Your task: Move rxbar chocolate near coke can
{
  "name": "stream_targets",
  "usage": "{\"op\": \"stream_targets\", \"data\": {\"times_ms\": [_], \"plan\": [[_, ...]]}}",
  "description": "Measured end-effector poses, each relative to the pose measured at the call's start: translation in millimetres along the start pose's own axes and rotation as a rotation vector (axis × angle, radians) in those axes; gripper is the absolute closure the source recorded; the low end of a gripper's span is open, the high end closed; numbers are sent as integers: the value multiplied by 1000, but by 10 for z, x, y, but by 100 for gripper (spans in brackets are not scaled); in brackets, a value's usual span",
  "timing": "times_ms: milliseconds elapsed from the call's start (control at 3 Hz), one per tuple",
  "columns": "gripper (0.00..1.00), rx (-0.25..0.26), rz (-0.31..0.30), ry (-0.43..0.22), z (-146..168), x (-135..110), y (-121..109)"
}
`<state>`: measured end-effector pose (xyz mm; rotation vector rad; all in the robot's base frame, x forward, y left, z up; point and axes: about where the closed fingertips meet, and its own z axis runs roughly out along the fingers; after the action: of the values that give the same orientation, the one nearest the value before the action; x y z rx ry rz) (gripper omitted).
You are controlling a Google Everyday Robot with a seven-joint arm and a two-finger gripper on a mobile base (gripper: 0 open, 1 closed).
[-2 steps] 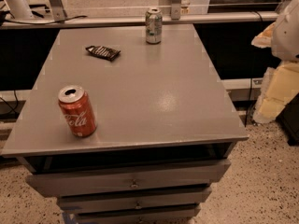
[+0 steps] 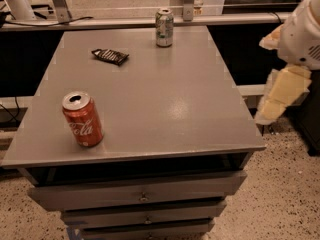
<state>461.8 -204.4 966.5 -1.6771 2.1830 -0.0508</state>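
The rxbar chocolate [image 2: 110, 56], a flat black-wrapped bar, lies on the far left part of the grey table top [image 2: 165, 109]. The red coke can [image 2: 82, 119] stands upright near the front left corner, well apart from the bar. My gripper [image 2: 272, 109] hangs off the table's right edge, below the white arm housing [image 2: 302, 31]. It is beside the table well above table height, far from both the bar and the can, and holds nothing that I can see.
A silver-green can [image 2: 164, 27] stands upright at the far edge, right of the bar. The table is a drawer cabinet with drawers [image 2: 142, 194] in front. A rail and dark gap run behind it. Speckled floor lies to the right.
The arm and gripper have shifted slightly left, toward the table's right edge. The bar and both cans have not moved.
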Motion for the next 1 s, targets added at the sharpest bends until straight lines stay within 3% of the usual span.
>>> {"op": "stream_targets", "data": {"times_ms": [333,1000], "plan": [[0,2,23,-152,460,-491,-296],[0,44,75,-442,1231,-1791,-810]]}}
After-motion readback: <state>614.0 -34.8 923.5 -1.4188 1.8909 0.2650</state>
